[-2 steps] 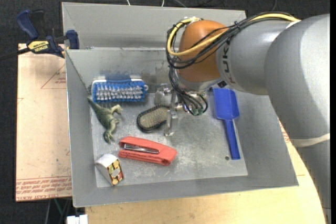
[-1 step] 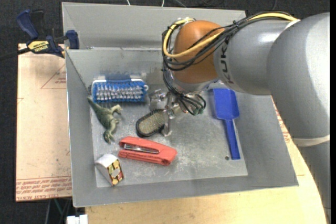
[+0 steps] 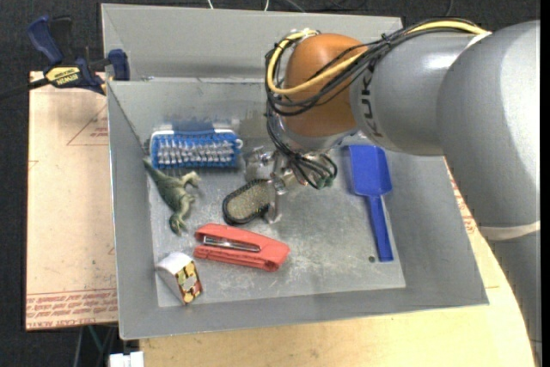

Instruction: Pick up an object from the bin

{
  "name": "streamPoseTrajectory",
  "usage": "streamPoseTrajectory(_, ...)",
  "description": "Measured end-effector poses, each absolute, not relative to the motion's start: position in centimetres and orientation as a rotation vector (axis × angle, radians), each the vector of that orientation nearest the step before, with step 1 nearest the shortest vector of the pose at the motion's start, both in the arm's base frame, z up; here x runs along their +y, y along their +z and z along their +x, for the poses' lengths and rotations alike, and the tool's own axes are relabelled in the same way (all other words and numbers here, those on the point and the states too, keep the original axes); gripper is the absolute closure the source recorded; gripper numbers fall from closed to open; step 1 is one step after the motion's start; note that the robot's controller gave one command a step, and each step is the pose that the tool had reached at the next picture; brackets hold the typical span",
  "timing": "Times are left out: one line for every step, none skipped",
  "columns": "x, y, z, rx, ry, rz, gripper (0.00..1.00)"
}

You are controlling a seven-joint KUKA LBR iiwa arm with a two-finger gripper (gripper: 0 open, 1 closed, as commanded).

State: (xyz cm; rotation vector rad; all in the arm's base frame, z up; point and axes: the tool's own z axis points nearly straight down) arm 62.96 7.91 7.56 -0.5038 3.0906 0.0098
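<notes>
Gripper [image 3: 275,198] sits low at the right end of a dark oval mesh-textured pad [image 3: 241,204], touching or just above it; can't tell if it's open or closed. The pad's long axis runs lower-left to upper-right, so most of it lies left of the gripper. Red flat plastic tool [image 3: 241,247] just below the pad, blue bristle brush [image 3: 194,149] above-left, green toy dinosaur [image 3: 177,192] left, blue plastic scoop [image 3: 372,195] right.

Dark oval pad [image 3: 244,203], perhaps mesh, flat
</notes>
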Motion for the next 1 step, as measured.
streamPoseTrajectory(7.93,8.76,62.92,3.091,0.011,-0.503,1.00)
